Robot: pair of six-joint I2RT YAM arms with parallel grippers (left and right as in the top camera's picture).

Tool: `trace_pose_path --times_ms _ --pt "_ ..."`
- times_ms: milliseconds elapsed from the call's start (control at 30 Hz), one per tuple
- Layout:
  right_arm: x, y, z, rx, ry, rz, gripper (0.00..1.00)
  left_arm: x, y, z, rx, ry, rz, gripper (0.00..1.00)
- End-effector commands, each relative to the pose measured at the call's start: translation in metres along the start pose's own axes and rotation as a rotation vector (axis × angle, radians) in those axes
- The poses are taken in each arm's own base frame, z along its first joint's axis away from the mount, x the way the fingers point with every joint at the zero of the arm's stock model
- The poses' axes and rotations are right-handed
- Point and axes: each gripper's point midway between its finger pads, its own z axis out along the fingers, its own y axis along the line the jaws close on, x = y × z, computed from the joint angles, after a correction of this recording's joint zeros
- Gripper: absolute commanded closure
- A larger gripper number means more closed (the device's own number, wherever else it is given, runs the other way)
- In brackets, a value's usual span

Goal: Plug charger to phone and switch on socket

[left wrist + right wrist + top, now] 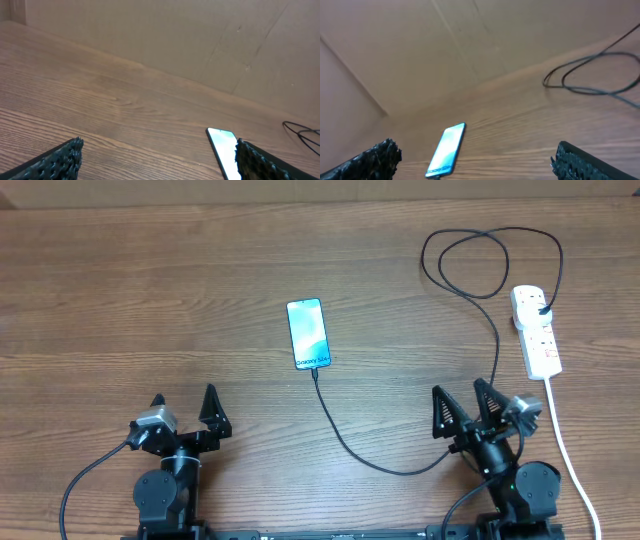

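- Two arms sit low in the frame, left arm (165, 480) at lower left and right arm (520, 480) at lower right, both pointing up-frame, jaws spread wide and empty.
- One phone (308, 334) lies mid-frame on the tabletop (150, 290), screen lit.
- One charger (400, 472) runs from the phone's lower end to one socket (536, 330) at upper right.

Small text on the phone (307, 334), near its lower end, seems to read "Galaxy"; the rest is illegible.
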Motion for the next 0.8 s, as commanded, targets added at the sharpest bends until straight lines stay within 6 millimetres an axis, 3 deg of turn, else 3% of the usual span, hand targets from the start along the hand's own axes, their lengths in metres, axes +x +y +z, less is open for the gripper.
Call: trace_pose_path --times_ms 0,133,767 --pt "-0.0011 -0.0022 0.0 0.011 -0.018 -0.126 0.0 -0.0018 0.0026 -0.0003 -0.012 -0.012 0.016 0.01" --pt "-0.002 -0.0044 -0.0001 0.026 -0.021 -0.247 0.0 -0.0017 0.0026 -0.0003 -0.012 -0.012 0.015 0.0" --pt "-0.003 -0.0071 -0.0001 0.042 -0.024 -0.253 0.0 -0.0017 0.0026 -0.0003 -0.012 -0.012 0.016 0.01"
